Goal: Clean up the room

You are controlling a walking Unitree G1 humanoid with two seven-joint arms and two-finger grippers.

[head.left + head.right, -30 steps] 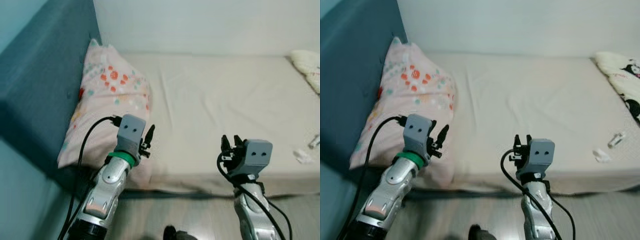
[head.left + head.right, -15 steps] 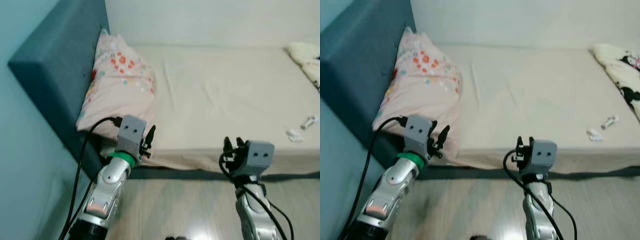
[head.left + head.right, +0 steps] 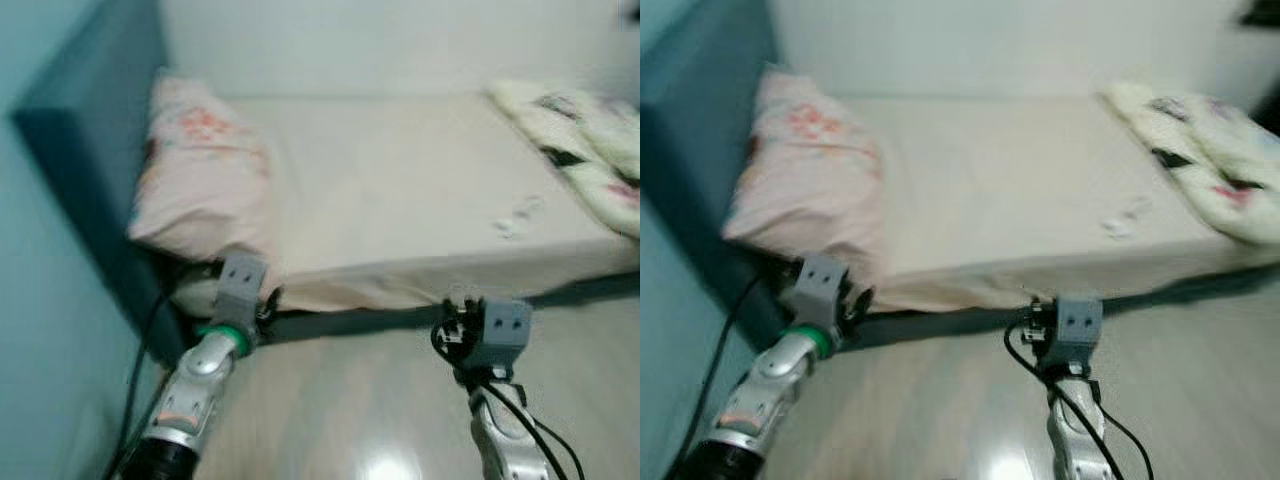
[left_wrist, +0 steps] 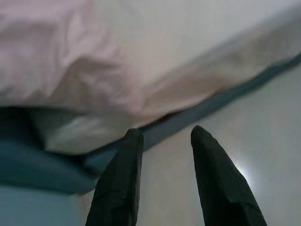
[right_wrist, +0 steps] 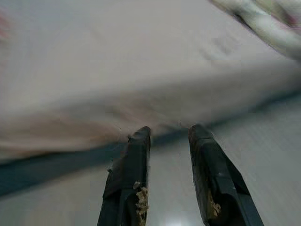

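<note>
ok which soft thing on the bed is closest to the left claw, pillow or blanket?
The pink floral pillow at the headboard end: the left claw sits just below its lower corner. The crumpled white patterned blanket lies at the bed's opposite end, nearer the right claw.

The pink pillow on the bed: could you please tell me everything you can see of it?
The pink pillow is soft, puffy fabric with a blurred print of red-orange and pale dots. It lies at the head of the bed, leaning against the dark teal headboard, its lower corner overhanging the mattress edge. Neither gripper touches it; the left gripper hangs open just below that corner, above the floor.
</note>
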